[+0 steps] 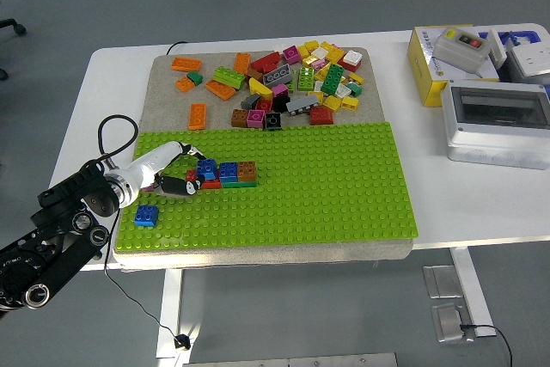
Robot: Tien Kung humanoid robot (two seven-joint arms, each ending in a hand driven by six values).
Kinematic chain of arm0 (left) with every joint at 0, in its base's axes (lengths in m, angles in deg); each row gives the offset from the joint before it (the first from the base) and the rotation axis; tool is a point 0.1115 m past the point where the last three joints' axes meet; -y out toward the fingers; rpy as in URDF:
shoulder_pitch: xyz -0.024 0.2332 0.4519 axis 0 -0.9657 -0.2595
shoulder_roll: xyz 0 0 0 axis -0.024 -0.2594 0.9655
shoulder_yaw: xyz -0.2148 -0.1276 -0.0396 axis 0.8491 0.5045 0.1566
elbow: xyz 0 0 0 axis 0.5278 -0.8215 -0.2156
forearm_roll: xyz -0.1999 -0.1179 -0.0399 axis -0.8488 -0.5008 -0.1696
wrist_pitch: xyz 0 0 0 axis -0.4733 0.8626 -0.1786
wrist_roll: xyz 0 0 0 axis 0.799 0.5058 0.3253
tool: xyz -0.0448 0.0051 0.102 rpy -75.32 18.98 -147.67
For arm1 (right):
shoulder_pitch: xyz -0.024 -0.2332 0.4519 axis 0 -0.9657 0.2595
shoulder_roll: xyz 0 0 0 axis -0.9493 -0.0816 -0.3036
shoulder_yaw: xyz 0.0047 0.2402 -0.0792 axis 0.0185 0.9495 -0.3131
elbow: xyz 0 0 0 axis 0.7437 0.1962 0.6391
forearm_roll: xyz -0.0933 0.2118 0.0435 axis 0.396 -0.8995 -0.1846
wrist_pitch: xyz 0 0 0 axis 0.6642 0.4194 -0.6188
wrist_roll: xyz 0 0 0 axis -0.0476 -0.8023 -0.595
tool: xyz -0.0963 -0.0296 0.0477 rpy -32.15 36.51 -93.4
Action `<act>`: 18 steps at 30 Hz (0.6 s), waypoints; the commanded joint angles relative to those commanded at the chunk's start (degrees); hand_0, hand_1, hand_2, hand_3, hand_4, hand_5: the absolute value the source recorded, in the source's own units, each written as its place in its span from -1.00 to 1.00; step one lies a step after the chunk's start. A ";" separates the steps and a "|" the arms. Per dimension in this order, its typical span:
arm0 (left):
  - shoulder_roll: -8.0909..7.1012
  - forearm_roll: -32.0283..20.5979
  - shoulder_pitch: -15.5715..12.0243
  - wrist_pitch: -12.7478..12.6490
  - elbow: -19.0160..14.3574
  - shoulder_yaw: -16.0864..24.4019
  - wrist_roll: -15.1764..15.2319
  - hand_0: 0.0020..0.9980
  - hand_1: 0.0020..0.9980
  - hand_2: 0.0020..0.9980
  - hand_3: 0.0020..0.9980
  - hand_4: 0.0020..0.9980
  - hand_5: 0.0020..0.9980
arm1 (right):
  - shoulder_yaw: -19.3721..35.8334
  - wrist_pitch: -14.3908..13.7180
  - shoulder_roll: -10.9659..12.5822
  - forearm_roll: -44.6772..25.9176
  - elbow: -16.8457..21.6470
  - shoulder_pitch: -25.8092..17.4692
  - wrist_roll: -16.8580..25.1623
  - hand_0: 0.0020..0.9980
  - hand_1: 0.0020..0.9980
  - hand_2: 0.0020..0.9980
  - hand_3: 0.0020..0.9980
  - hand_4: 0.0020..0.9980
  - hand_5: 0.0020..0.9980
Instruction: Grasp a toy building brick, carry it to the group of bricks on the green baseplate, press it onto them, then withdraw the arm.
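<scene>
The left hand [176, 176] sits low over the green baseplate [326, 186] near its left edge, fingers curled against the left end of the brick group [225, 174], apparently to seat a blue brick [206, 167] on top. That brick lies just beyond the fingertips; whether they pinch it cannot be told. A lone blue brick [145, 215] stands toward the near left corner.

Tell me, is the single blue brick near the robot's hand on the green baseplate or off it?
On it. The blue brick sits on the green baseplate, apart from the brick group.
</scene>
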 joint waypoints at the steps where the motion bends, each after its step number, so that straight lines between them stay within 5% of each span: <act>1: 0.04 -0.05 0.02 -0.01 0.03 -0.08 0.02 1.00 0.88 0.83 0.16 0.13 -0.62 | 0.01 0.00 0.00 -0.01 0.00 0.01 0.00 0.42 0.29 0.20 0.58 0.29 1.00; 18: 1.34 -0.26 0.53 -0.46 1.40 -0.96 0.51 1.00 0.88 0.83 0.16 0.13 -0.62 | -1.51 0.00 -0.10 -1.55 0.00 0.04 0.35 0.42 0.29 0.20 0.58 0.29 1.00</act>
